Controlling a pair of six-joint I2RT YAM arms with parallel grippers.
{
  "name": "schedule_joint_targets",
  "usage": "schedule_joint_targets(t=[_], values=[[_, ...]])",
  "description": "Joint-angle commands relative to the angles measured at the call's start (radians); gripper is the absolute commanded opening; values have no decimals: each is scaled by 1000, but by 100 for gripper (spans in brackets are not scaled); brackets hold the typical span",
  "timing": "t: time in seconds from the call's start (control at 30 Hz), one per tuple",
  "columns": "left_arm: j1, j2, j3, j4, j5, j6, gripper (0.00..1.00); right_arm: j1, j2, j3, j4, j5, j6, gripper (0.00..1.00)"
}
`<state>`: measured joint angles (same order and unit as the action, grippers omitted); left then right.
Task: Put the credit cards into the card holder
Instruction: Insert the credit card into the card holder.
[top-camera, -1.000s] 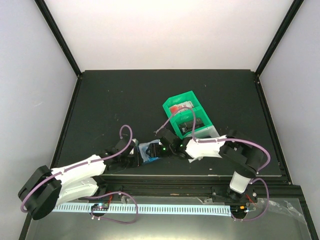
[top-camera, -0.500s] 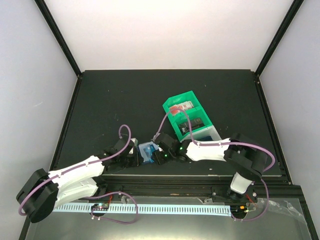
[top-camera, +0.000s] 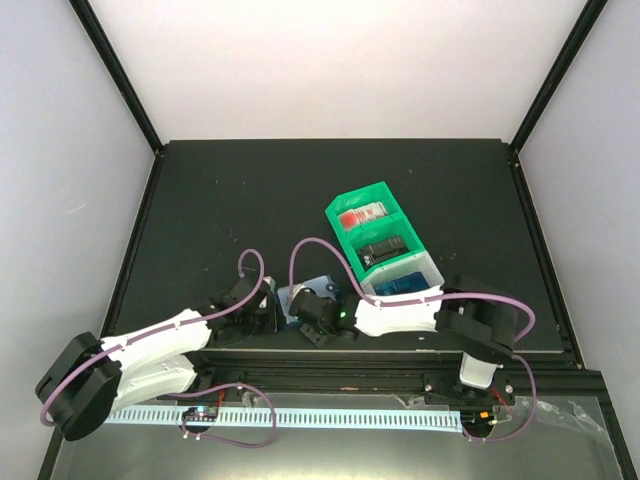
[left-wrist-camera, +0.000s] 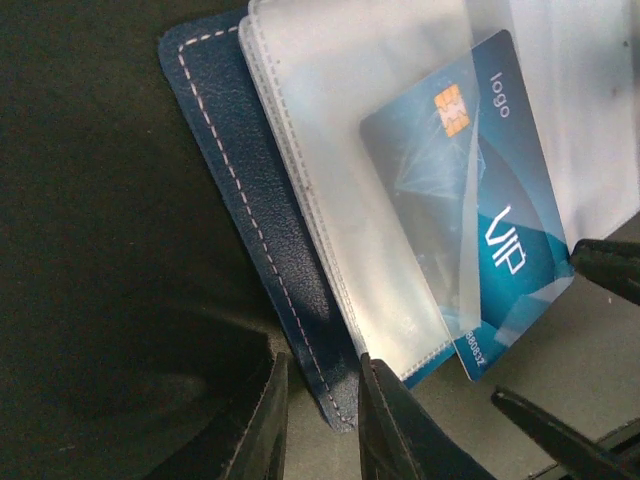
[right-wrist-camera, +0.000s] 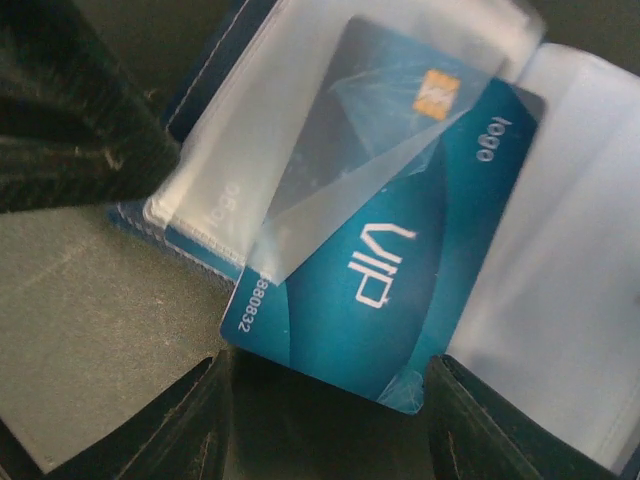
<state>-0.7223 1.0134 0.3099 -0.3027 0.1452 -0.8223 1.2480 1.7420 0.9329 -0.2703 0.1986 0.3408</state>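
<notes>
The card holder (left-wrist-camera: 240, 200) lies open near the table's front edge, its navy stitched cover and clear sleeves (left-wrist-camera: 350, 150) showing. A blue credit card (right-wrist-camera: 400, 270) marked VIP is part way inside a sleeve, chip end first. My right gripper (right-wrist-camera: 325, 365) has a finger at each long edge of the card's near end. My left gripper (left-wrist-camera: 322, 358) straddles the cover's near corner, its jaws a little apart with a gap beside the left finger. From above, the holder (top-camera: 300, 297) sits between the left gripper (top-camera: 272, 318) and the right gripper (top-camera: 308, 312).
A green bin (top-camera: 345, 207) behind the right arm holds a red-and-white item (top-camera: 362, 214) and a black item (top-camera: 383, 247). The white bin (top-camera: 432, 268) joined to it holds more blue cards (top-camera: 403, 287). The table's front edge runs just below both grippers.
My right arm has turned at the wrist and moved slightly nearer the front edge, carrying the card onto the open holder and uncovering the white bin. The left arm has barely moved.
</notes>
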Motion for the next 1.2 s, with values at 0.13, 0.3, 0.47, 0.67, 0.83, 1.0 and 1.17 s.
schedule_joint_targets(t=[0.13,0.3,0.47,0.67,0.83,1.0,1.17], values=[[-4,15,34,-27,-30,9,18,40,67,40,-45,152,-77,54],[-3,18,32,-26,-30,8,17,41,79,73,-64,239,-36,50],[-3,16,28,-23,-26,6,17,41,70,93,-42,289,24,49],[-4,9,26,-23,-21,6,17,42,97,128,-23,264,58,50],[-3,-3,29,-24,-21,5,17,40,60,102,21,175,77,53],[-3,-24,28,-26,-34,-1,21,-2,-38,32,48,124,191,54],[-3,-37,28,-21,-48,-13,22,-76,-74,-6,43,107,359,49]])
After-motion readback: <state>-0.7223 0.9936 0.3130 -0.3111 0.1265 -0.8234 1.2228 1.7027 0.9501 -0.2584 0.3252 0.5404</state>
